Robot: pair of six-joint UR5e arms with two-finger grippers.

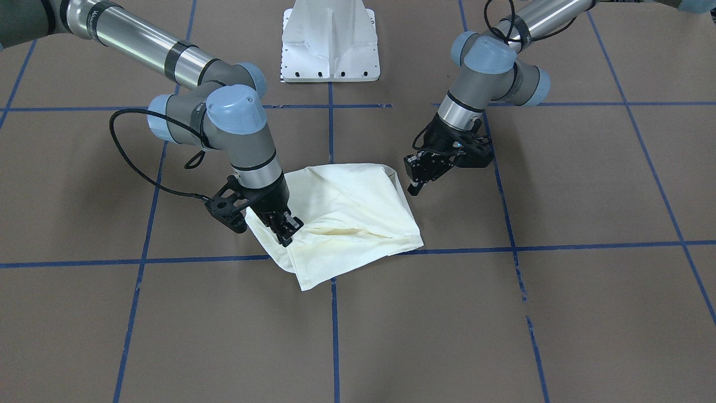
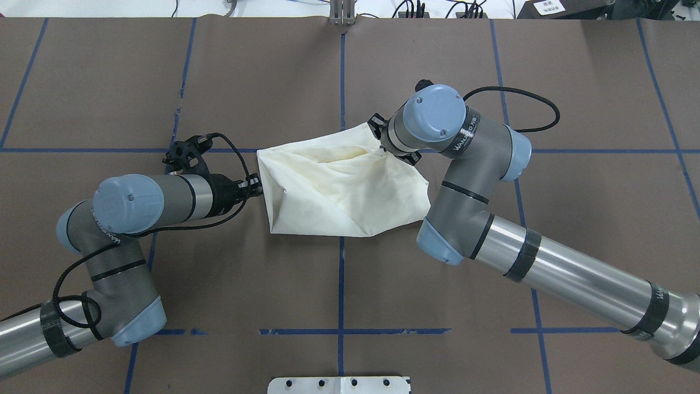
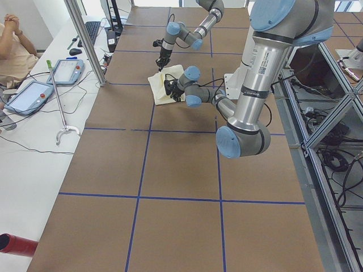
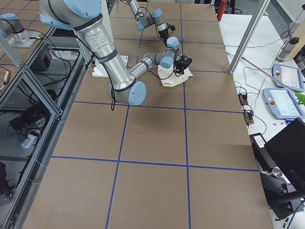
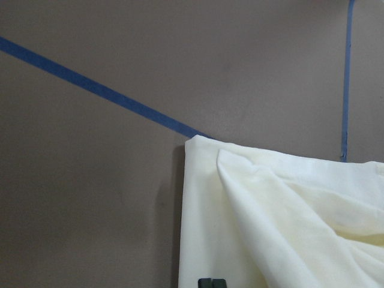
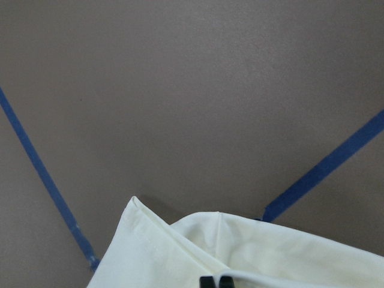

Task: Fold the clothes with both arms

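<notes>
The cream shirt (image 1: 347, 212) lies bunched in a loose fold at the table's middle, plain side up, its print hidden. It also shows in the overhead view (image 2: 339, 191) and in both wrist views (image 5: 270, 228) (image 6: 240, 258). My right gripper (image 1: 286, 236) is shut on a fold at the shirt's corner, and cloth shows between its tips (image 6: 216, 282). In the overhead view my right wrist (image 2: 432, 112) hides it. My left gripper (image 1: 414, 189) is shut, low beside the opposite edge (image 2: 256, 187). I see no cloth between its fingers.
The white pedestal base (image 1: 330, 42) stands at the robot's side of the brown table (image 1: 559, 313), which is marked with blue tape lines (image 1: 333, 129). Beyond the far edge, a side bench holds control tablets (image 3: 34, 93), and a person (image 3: 11, 34) sits there.
</notes>
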